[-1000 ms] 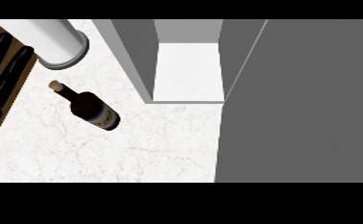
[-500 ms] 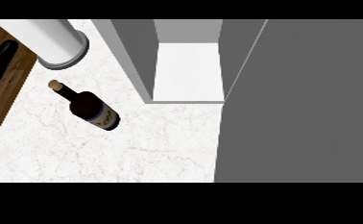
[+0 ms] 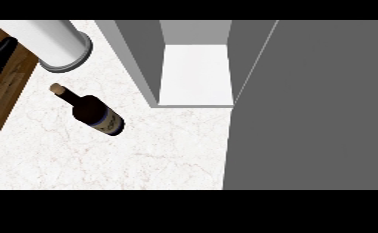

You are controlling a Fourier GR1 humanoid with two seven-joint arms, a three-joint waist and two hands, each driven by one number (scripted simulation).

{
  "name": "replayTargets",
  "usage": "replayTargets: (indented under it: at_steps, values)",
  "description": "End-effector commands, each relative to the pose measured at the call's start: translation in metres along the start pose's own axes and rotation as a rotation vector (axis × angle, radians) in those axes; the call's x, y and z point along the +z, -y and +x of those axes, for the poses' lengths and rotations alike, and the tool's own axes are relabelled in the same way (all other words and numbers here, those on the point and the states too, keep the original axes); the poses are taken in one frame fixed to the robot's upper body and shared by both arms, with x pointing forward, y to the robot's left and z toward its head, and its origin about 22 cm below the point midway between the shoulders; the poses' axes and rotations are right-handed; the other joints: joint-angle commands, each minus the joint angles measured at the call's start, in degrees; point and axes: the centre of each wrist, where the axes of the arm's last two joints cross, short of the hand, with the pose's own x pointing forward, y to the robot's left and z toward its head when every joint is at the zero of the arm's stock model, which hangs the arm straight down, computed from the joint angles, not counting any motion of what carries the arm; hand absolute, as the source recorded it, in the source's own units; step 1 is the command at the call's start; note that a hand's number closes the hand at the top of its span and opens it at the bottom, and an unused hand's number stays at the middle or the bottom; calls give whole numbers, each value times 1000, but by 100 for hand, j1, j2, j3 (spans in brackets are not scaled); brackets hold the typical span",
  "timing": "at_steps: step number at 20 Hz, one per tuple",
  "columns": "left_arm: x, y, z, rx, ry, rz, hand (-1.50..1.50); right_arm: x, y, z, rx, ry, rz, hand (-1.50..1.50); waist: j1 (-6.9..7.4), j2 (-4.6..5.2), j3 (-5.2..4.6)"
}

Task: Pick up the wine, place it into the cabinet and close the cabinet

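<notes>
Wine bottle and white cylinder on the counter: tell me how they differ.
The wine bottle is dark with a cork and a label; the white cylinder is plain white with a grey rim. The wine bottle is slim with a narrow neck; the white cylinder is much wider. Both stand on the marble counter, left of the open cabinet.

Only a black part of the left hand shows at the left edge of the head view, and no forearm comes in from the lower edge, so the pose of the fingers and wrists cannot be told. A pale cylinder [image 3: 55,44] with a grey rim enters at the upper left corner; whether it belongs to the robot cannot be told.
</notes>
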Motion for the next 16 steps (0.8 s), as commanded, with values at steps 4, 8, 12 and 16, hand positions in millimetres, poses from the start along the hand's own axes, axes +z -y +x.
replayTargets:
  at_steps: [4, 8, 12, 16]
  values:
    - [15, -38, -23, -37, -12, 100, -150, 10, -5, 28, -37, 26, 23, -150, 10, 2, -6]
    - [5, -45, -19, -64, 8, 147, -150, 8, 3, 46, -16, 40, 58, -150, -4, 1, -4]
    - [15, -84, -20, -113, 14, 219, -150, 8, -3, 20, -20, 39, 14, -150, 4, 4, -2]
    - [-2, -98, -46, -129, 12, 270, -150, -4, -5, 11, -12, 38, 24, -150, -9, 11, -1]
